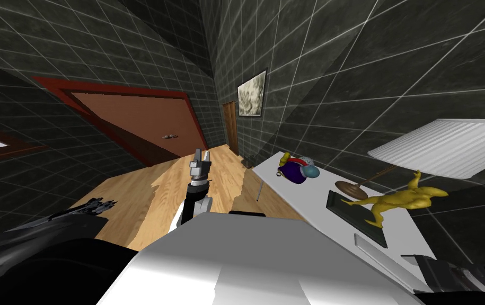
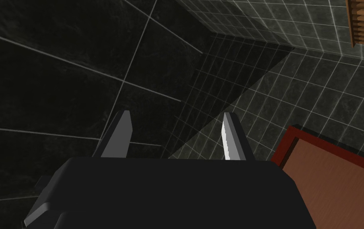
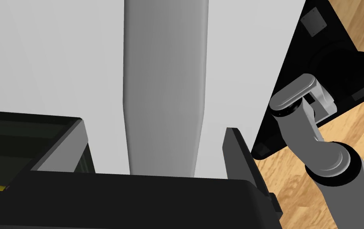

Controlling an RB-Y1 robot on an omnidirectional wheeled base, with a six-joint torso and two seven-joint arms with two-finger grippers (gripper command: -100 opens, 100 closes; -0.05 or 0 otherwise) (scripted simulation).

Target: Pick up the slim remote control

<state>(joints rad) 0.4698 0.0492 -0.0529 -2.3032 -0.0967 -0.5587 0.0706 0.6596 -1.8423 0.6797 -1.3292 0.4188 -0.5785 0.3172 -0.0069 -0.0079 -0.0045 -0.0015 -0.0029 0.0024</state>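
right gripper point(image 3: 157, 149) is spread wide, one finger either side of the slim grey remote point(image 3: 164, 79), gaps on both sides. the remote lies along the white table's point(image 3: 240, 47) near edge, just beside the black figurine base point(image 3: 22, 127). wood floor point(image 3: 292, 191) past that edge. left gripper point(image 2: 177, 135) is wide open too, out over the floor.

A yellow figurine point(image 1: 395, 201), a lamp point(image 1: 448, 145) and a purple toy point(image 1: 297, 172) stand on the table point(image 1: 310, 196). A door point(image 1: 140, 122) lies beyond it.
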